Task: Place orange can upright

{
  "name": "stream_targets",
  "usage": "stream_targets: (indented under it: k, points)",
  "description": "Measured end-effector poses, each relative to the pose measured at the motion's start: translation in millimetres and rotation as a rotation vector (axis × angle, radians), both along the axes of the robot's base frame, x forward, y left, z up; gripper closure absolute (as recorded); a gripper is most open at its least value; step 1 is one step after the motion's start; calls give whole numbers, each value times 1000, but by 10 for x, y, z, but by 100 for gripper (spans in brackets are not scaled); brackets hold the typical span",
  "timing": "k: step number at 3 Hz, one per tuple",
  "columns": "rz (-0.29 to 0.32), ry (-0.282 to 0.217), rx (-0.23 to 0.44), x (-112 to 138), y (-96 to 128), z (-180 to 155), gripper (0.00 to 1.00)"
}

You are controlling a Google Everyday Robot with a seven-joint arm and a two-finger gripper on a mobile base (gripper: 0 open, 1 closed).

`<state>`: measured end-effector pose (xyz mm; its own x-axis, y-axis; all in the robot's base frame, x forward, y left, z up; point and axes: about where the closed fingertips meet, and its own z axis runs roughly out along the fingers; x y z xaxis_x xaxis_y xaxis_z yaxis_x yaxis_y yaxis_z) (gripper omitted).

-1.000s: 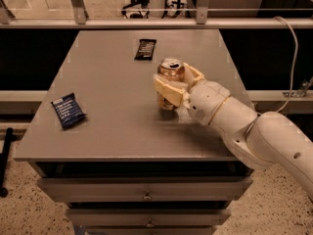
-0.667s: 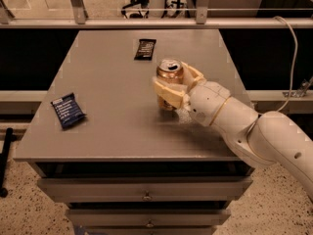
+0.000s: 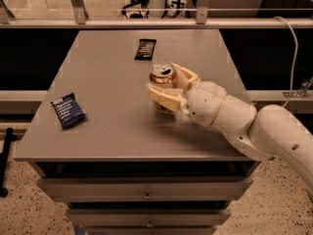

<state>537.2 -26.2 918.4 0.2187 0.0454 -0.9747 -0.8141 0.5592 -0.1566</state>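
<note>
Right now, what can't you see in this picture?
All in the camera view:
- Orange can: its lower part and bottom are hidden by the claw shut around it mid-table. I can't tell if it touches the table.
- Blue snack bar and black snack bar: writing too small.
- Robot arm: cut off by the right edge.

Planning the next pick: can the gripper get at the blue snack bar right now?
Probably not yet: the gripper has its jaws around the upright can. The tabletop toward the blue snack bar looks unobstructed.
</note>
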Motion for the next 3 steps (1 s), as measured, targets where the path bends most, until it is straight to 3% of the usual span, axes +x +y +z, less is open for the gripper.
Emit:
stream_targets:
  k: [1, 2, 3]
  points:
    - [92, 68, 30, -80, 90, -84, 99]
    - [146, 128, 43, -125, 133, -146, 77]
    - [178, 152, 25, -148, 138, -193, 55]
